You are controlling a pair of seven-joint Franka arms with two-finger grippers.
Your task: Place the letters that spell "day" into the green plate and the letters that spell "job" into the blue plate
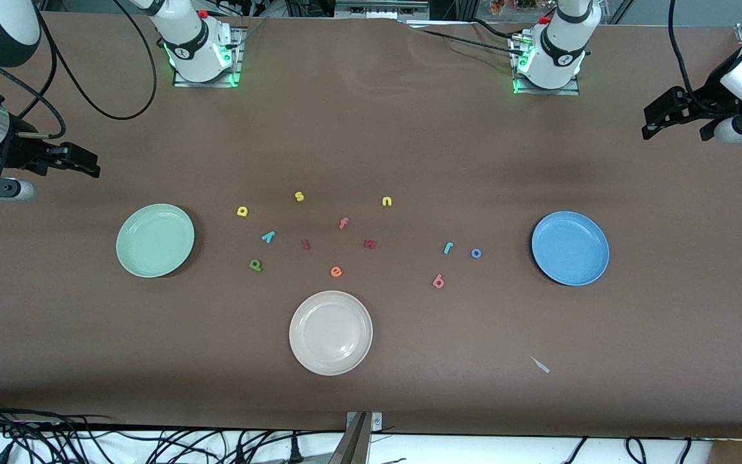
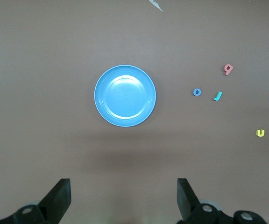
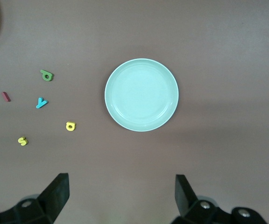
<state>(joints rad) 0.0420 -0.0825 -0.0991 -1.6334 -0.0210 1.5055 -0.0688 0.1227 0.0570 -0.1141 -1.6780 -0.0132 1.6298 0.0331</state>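
Note:
The green plate lies toward the right arm's end of the table, the blue plate toward the left arm's end. Beside the green plate lie a yellow a, a teal y and a green d. A teal j, a blue o and a pink b lie beside the blue plate. My right gripper hangs open above the table near the green plate. My left gripper hangs open near the blue plate. Both are empty.
A cream-white plate sits nearest the front camera, mid-table. Between the groups lie a yellow s, a yellow n, a pink f, an orange e and two dark red letters. A paper scrap lies near the front edge.

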